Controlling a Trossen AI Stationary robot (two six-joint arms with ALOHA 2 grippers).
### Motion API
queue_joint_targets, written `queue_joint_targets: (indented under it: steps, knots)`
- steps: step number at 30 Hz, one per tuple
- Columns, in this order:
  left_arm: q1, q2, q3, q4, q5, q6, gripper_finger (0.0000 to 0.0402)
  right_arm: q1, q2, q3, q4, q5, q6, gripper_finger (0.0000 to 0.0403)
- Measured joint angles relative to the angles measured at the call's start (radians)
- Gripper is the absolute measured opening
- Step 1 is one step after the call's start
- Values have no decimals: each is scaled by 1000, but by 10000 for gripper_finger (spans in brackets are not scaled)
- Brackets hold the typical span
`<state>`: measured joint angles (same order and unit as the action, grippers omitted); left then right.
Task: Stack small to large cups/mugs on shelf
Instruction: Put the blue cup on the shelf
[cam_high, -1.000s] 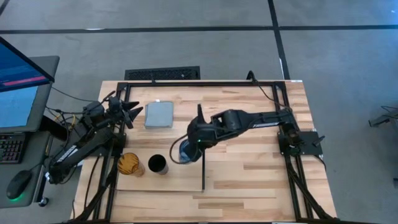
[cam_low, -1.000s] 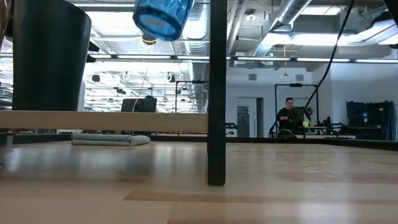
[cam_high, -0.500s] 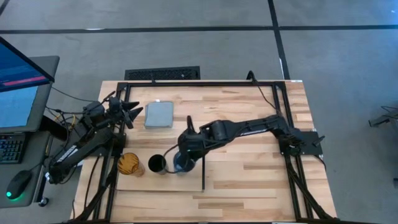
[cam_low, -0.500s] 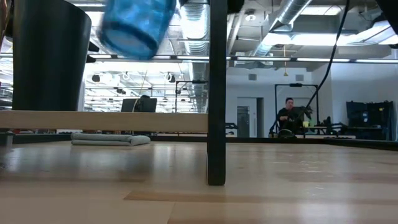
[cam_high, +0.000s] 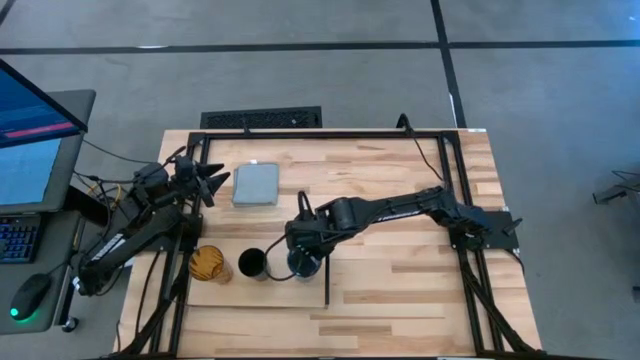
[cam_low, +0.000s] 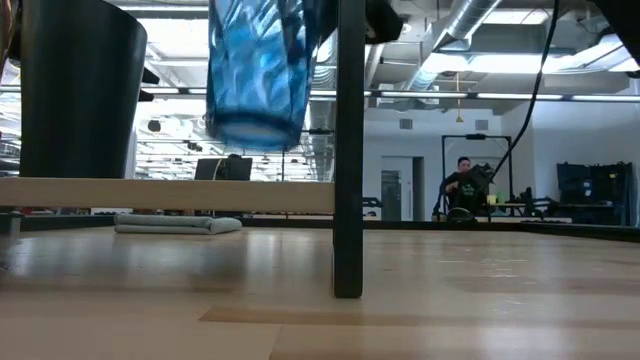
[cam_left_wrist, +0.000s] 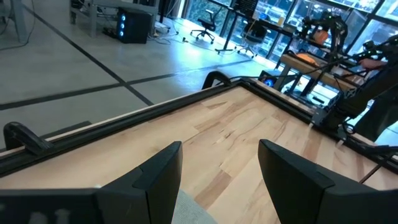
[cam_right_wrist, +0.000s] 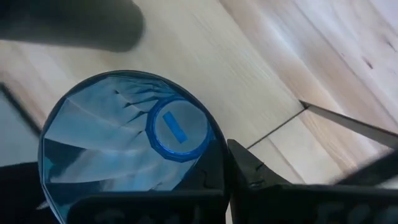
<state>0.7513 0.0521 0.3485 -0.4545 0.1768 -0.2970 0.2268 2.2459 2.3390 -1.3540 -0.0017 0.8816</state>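
— Right gripper (cam_high: 301, 262)?
— Clamped on the blue cup (cam_low: 258, 70), upright just above the shelf (cam_high: 290, 292), beside the black cup (cam_high: 252, 265).
— Left gripper (cam_left_wrist: 219, 180)?
— Fingers apart, near the grey pad (cam_high: 256, 184).

blue cup (cam_low: 258, 70): translucent, glossy, faceted plastic | black cup (cam_high: 252, 265): matt, opaque | amber cup (cam_high: 209, 264): translucent, ribbed | shelf (cam_high: 270, 291): pale smooth wood | table (cam_high: 420, 280): grained wood | pad (cam_high: 256, 185): soft grey cloth
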Motion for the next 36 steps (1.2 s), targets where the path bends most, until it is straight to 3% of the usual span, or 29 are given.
queue_joint_targets:
  steps: [36]
  knots:
    - [0,0,0,0,0,1,203,-20,34,-3,56,-9,-52,9]
